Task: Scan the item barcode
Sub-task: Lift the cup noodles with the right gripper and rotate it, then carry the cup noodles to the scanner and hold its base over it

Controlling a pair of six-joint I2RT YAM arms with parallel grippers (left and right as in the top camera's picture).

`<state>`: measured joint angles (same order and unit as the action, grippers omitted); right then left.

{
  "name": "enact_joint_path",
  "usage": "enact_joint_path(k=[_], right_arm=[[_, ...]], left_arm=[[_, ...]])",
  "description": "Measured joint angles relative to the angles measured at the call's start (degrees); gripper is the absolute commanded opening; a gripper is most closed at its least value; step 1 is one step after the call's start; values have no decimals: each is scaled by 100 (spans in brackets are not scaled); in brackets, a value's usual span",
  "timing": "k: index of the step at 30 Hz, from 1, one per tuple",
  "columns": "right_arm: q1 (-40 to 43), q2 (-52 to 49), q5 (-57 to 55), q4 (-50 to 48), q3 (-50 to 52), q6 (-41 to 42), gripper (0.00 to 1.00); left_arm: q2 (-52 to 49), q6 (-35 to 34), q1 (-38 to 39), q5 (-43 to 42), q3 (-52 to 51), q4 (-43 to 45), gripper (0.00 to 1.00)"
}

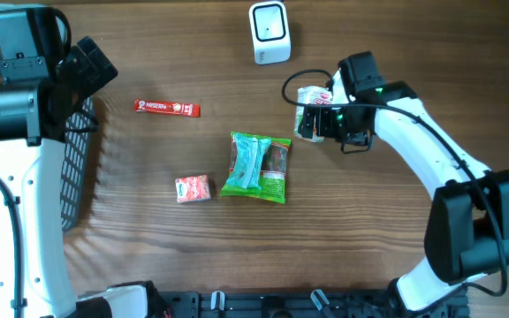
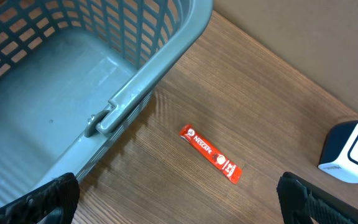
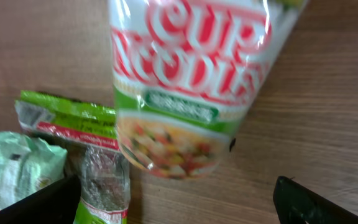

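A cup noodles tub [image 1: 312,110] lies on its side at the right of the wooden table, and it fills the right wrist view [image 3: 191,81]. My right gripper [image 1: 330,121] sits just behind it, open, with the fingers [image 3: 316,202] wide apart and nothing between them. The white barcode scanner [image 1: 269,33] stands at the back centre and shows at the edge of the left wrist view [image 2: 353,152]. My left gripper [image 1: 91,69] hangs open by the basket, above bare wood [image 2: 179,199]. A red Nescafe stick [image 1: 167,108] lies ahead of it [image 2: 209,153].
A grey mesh basket [image 1: 78,168] stands at the left edge; its rim [image 2: 154,74] is close to my left gripper. A green snack packet [image 1: 256,167] lies mid-table, also beside the cup [image 3: 73,118]. A small pink packet [image 1: 193,188] lies to its left.
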<state>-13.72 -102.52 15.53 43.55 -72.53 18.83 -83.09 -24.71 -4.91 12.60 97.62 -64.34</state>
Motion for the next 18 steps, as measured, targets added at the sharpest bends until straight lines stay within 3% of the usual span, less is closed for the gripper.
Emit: enact_joint_path(k=[5, 10, 14, 18], right_arm=[[750, 61, 476, -251, -103, -7, 99], [1714, 37, 1189, -385, -101, -133, 91], [1652, -426, 1644, -1152, 105, -243, 90], [1370, -756, 2020, -1318, 170, -260, 91]], left_arm=[[0, 0, 0, 0, 0, 2, 100], [0, 0, 0, 0, 0, 0, 100], [0, 0, 0, 0, 0, 4, 100], [0, 0, 2, 0, 0, 0, 100]])
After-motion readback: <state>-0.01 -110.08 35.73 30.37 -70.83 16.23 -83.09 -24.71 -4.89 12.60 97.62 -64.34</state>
